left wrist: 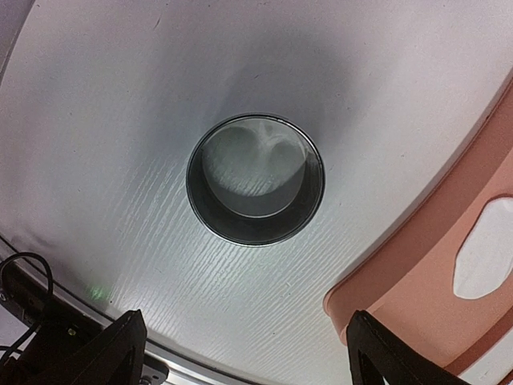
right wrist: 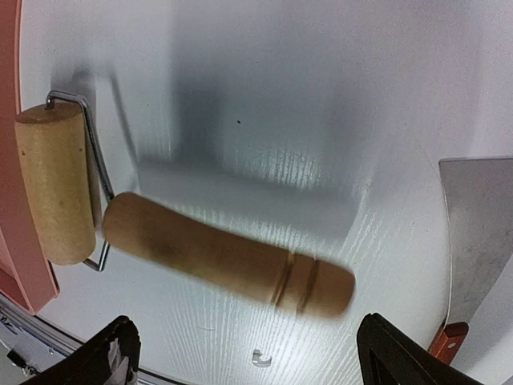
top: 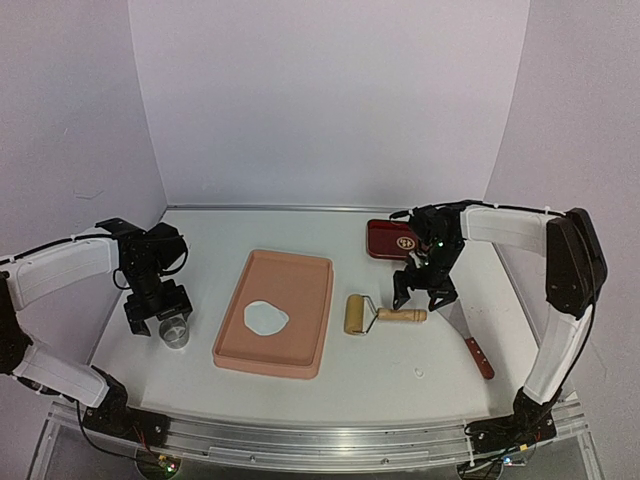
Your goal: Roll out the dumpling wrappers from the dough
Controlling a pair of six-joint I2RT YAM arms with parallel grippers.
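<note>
Roller handle (right wrist: 228,265) is blurred under right gripper (right wrist: 250,353), spread wide, empty; left gripper (left wrist: 248,349) likewise.

A salmon-pink rectangular tray (top: 300,290) lies mid-table on the white tabletop (top: 400,370), with a thin, irregular white dough sheet (top: 266,318) flat on its near-left part. Just right of the tray lies a wooden roller with a wire frame and wooden handle (top: 357,313), the handle pointing right. The black right gripper (top: 420,300) hangs over that handle, fingers spread. Behind it sits a red square dish (top: 388,240); to its right lies a metal scraper with a red handle (top: 458,320). At the left, the black left gripper (top: 156,318) hovers beside a small metal ring (top: 174,333).
</note>
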